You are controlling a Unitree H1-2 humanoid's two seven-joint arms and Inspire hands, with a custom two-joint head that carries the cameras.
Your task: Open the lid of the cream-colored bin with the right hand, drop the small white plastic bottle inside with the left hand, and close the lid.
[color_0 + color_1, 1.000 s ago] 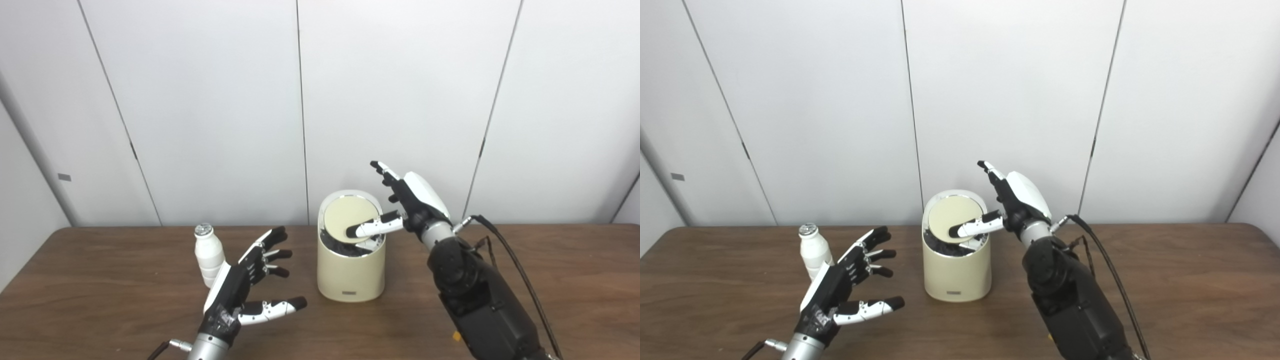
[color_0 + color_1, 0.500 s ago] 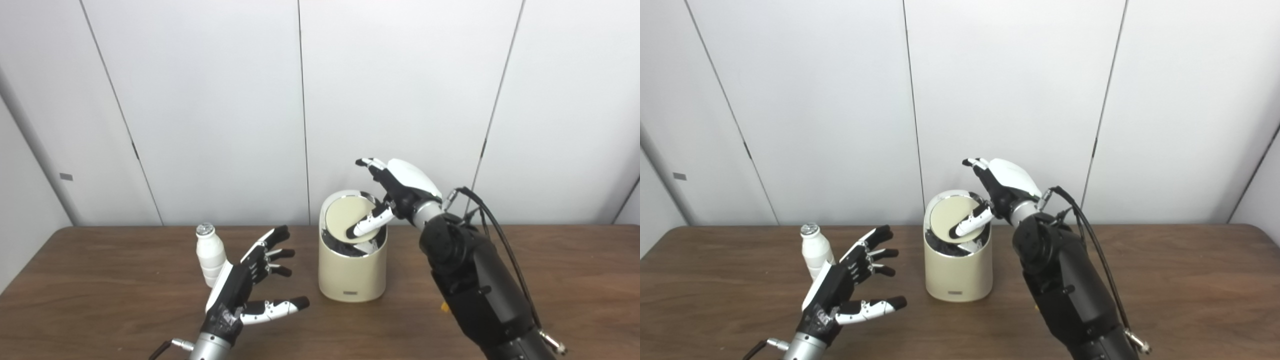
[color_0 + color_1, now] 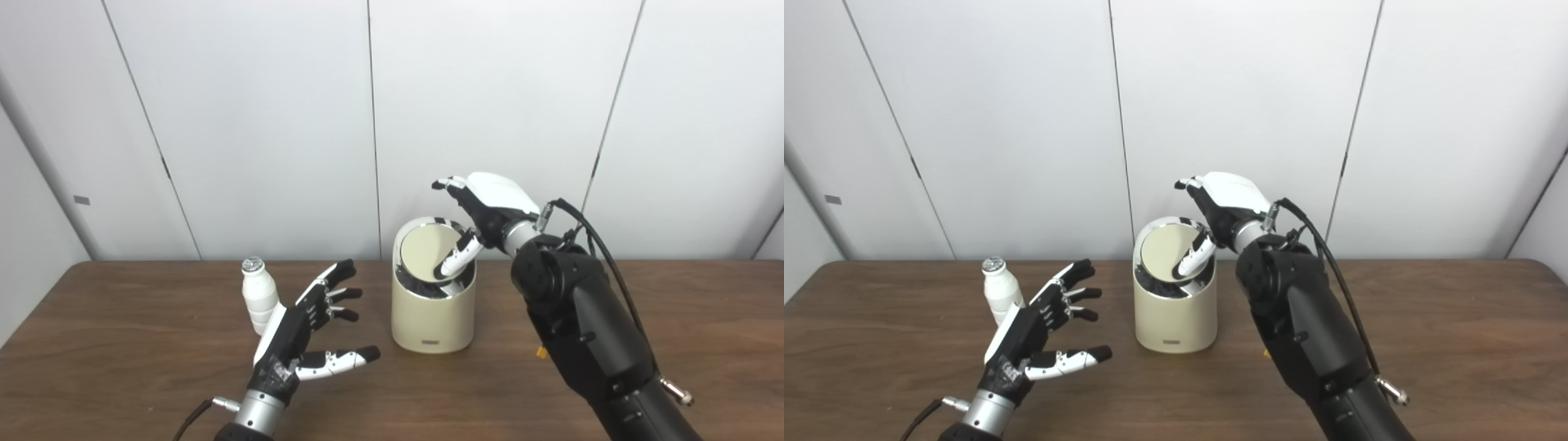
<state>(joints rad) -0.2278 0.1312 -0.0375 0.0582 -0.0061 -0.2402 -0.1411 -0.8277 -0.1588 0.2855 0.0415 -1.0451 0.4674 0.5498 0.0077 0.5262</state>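
Observation:
The cream-colored bin (image 3: 433, 318) stands at mid-table, its round lid (image 3: 422, 251) shut, with a shiny chrome rim around it. My right hand (image 3: 484, 205) hovers over the bin's back right rim with fingers spread, and its thumb rests on the lid's right side. A small white plastic bottle (image 3: 258, 295) with a silver cap stands upright left of the bin. My left hand (image 3: 303, 334) is open just to the right of the bottle and in front of it, palm toward the bin, holding nothing.
The brown wooden table (image 3: 122, 361) reaches a white panelled wall (image 3: 257, 122) behind. My right forearm (image 3: 588, 343) with a black cable crosses the table to the right of the bin.
My right hand has turned in place over the bin, its thumb turning from sideways to pointing down on the lid. The view has shifted slightly downward. The left hand and bottle stay put.

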